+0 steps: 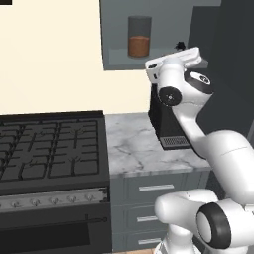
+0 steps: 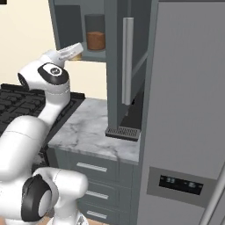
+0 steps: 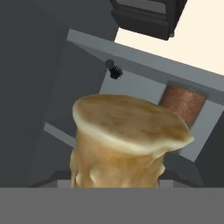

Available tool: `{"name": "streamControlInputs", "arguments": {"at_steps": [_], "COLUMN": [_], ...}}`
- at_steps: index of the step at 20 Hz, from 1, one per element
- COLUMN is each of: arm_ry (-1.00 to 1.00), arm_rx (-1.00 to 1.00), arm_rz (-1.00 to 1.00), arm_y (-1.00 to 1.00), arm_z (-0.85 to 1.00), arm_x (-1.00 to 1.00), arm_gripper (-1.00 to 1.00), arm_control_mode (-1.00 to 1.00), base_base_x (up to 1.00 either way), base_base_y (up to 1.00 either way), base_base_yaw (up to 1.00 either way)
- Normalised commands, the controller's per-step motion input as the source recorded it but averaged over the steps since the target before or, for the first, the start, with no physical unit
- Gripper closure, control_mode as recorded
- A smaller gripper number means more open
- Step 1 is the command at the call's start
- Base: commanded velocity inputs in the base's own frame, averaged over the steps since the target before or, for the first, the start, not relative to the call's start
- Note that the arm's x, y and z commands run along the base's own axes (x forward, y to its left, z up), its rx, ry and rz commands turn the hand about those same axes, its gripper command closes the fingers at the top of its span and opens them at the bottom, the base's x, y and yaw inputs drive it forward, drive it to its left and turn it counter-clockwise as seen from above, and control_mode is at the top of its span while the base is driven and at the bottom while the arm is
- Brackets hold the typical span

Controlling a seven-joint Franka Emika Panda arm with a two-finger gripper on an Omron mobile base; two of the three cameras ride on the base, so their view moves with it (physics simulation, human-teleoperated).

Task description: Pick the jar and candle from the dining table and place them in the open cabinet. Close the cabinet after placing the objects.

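We have the jar already standing on the floor of the open cabinet, toward its middle, and we are bringing in the second piece. The gripper sits at the cabinet's front edge, to the right of the jar as the left base view has it. In the hand view the candle looms large right in front of the camera, where the fingertips would be, so we judge the gripper to be pinching the candle, its jaws part-way apart around the tan wax (the fingertips themselves are hidden behind it).

To do this step well, we should carry the candle further in over the cabinet floor, keeping it beside the jar and apart from it so we do not knock the glass over. We lower until the candle's base meets the floor, well back from the front edge, and only then let go. We withdraw straight out, staying off the cabinet door, which we must swing shut afterwards.
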Motion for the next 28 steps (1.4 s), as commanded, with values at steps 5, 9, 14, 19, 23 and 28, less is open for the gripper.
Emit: {"name": "streamControlInputs", "arguments": {"at_steps": [5,9,14,19,23,28], "arm_ry": [0.03,0.0,-0.08,-0.16,-0.15,-0.05], "arm_rx": [0.0,-0.01,-0.02,-0.02,0.0,0.0], "arm_rz": [-0.05,-0.06,-0.04,0.0,0.0,0.0], "arm_y": [-0.01,-0.08,-0.19,-0.23,-0.23,-0.22], "arm_z": [-0.16,-0.06,0.0,-0.01,-0.15,-0.31], "arm_x": [0.35,0.06,0.01,0.0,0.0,0.0], "arm_gripper": [1.0,1.0,1.0,1.0,1.0,1.0], "arm_control_mode": [-1.0,-1.0,-1.0,-1.0,-1.0,-1.0], "base_base_x": [0.0,0.0,0.0,0.0,0.0,0.0], "base_base_y": [0.0,0.0,0.0,0.0,0.0,0.0], "base_base_yaw": [0.0,0.0,0.0,0.0,0.0,0.0]}}
